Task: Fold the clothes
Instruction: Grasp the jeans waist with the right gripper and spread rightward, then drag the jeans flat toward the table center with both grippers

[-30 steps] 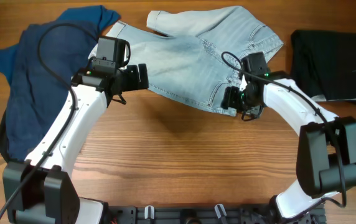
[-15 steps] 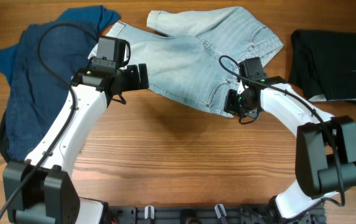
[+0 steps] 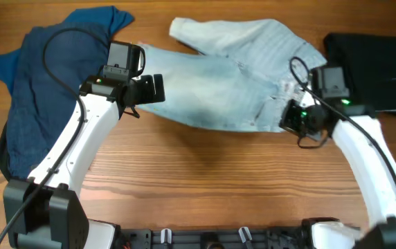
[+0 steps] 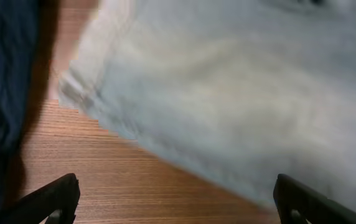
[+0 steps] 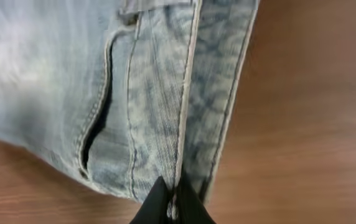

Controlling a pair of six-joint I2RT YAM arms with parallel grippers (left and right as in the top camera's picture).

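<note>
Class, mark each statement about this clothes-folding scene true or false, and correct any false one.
1. The right hand is shut on an edge of the denim garment. True.
2. The left hand grips the denim as well. False: its fingers stand wide apart above the cloth and hold nothing.
3. The black folded garment lies on top of the denim. False: it lies on the table at the right, next to the denim.
4. A dark blue garment lies at the left side of the table. True.
</note>
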